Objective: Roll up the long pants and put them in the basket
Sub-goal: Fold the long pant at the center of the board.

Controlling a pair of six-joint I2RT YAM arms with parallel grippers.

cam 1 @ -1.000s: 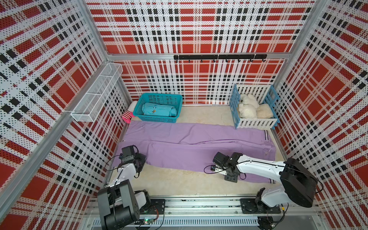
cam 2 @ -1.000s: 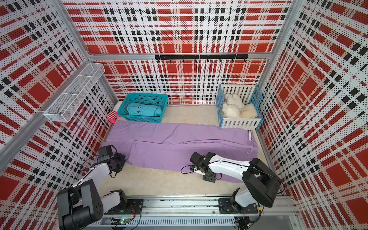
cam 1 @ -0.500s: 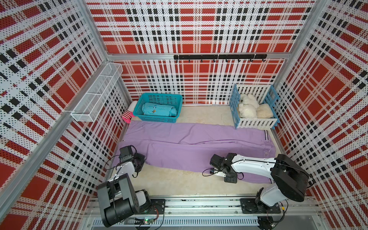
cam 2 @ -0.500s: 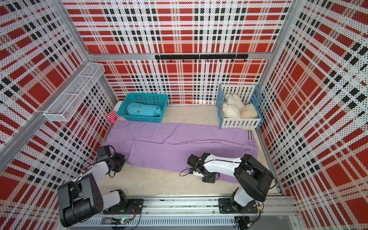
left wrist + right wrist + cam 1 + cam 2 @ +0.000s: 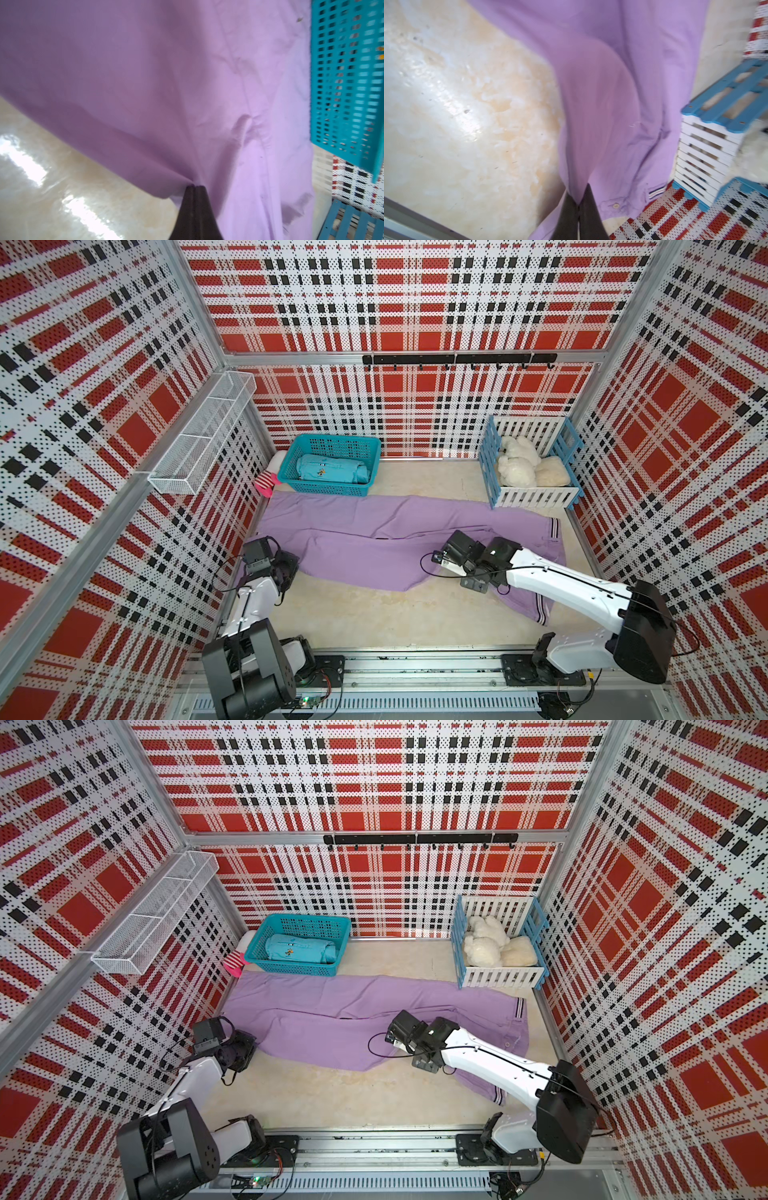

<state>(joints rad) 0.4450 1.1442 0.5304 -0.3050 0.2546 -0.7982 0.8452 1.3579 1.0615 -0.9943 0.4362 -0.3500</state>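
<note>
Although both pincers have cloth in them, no turn of a roll shows anywhere. The long lilac thin-cloth pants [image 5: 374, 547] lie opened out lengthwise across the beige bench [image 5: 374, 614], just in front of the teal plastic lattice basket [image 5: 328, 489] and the blue-and-white slatted crate [image 5: 536, 502]. Their dark-and-white striped waistband [image 5: 555, 526] is at the robot's right end, and the leg hems are at its left, by the side wall. The two legs lie side by side. By my reading this is a preparatory step, likely laying one leg over the other to make a narrow strip. That fold and the whole of the rolling are left to do.

The left pincer [image 5: 195, 186] is closed tight on the near corner of the leg end, its dark tips pressed together with the cloth fanning out of them in creases. The right pincer [image 5: 579, 204] is likewise closed on the near edge of the pants, toward the waist, with a fold of lilac cloth caught between its tips. In both top views the left arm reaches forward low along the left wall, with its wrist turned in toward the cloth. The right arm stretches out long and low, slanting from its base over the waistband end toward the middle of the bench.
</note>
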